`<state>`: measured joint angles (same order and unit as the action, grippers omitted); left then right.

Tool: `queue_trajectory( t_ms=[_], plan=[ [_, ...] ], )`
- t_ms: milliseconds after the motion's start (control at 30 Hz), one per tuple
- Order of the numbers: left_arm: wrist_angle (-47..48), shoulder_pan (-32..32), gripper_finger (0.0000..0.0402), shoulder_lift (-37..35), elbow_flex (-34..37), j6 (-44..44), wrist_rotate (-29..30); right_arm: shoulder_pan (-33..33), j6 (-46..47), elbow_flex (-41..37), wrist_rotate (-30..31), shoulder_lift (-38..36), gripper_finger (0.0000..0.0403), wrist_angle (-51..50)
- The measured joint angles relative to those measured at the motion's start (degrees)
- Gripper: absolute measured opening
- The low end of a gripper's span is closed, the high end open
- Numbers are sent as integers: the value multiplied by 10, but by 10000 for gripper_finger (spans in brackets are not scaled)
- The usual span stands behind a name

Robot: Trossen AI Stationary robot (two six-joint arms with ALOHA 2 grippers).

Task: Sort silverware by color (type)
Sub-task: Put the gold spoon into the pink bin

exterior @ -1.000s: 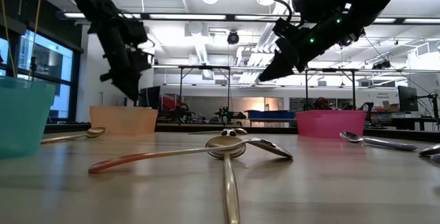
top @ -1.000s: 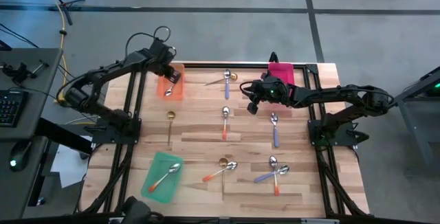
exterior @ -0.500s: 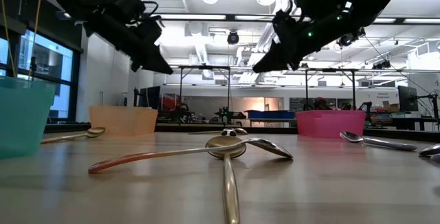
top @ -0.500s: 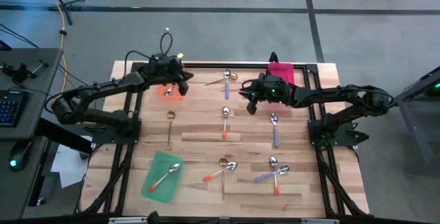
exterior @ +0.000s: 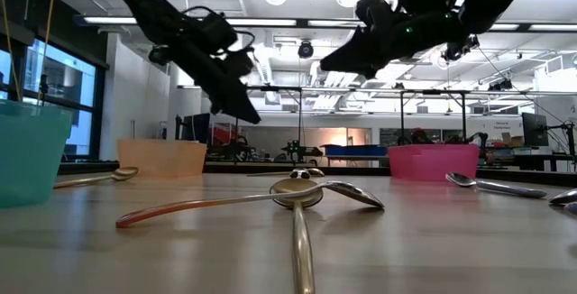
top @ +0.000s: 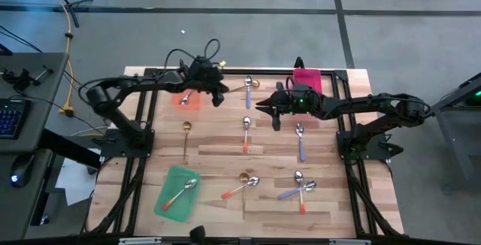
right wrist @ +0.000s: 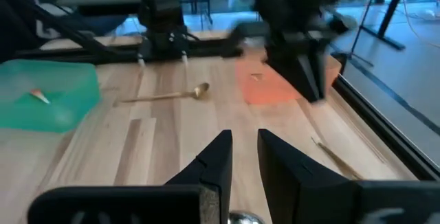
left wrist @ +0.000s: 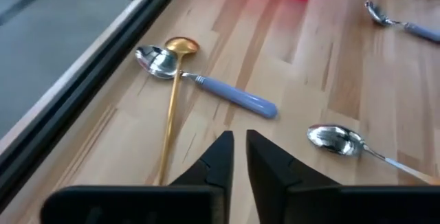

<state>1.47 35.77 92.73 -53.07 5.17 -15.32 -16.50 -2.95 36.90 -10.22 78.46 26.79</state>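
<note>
Taking the pink tray (top: 307, 79) as marker: well left of it the left gripper (top: 219, 95) hangs over the tabletop (top: 218, 136), its fingers (left wrist: 218, 157) nearly closed, a thin slit between them, holding nothing. Just beyond lie a crossed gold spoon (left wrist: 170, 100) and blue-handled spoon (left wrist: 206, 84). Nearer the tray, the right gripper (top: 264, 107) hovers, narrowly parted, empty. The spoons look light, stiff and slick, lying flat; mid-handle seems the best pinch.
</note>
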Motion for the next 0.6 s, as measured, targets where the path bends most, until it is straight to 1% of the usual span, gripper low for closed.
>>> queue_trajectory(
  t_ms=[67, 167, 233, 400, 600],
  plan=[
    [4, 0, 58, 25, -20, 1, -1, 5, -3, -18, -9, 0, 57, 43],
    [4, 0, 85, 59, -45, 10, -2, 4, -2, -50, -51, 0, 57, 118],
    [5, -1, 101, 83, -59, 12, -1, -3, 5, -63, -64, 0, 57, 150],
    [12, 0, 123, 142, -95, 22, 29, -15, 5, -67, -68, 0, 57, 159],
    [51, 16, 123, 193, -129, 31, 34, -16, 5, -67, -68, 0, 57, 158]
  ],
)
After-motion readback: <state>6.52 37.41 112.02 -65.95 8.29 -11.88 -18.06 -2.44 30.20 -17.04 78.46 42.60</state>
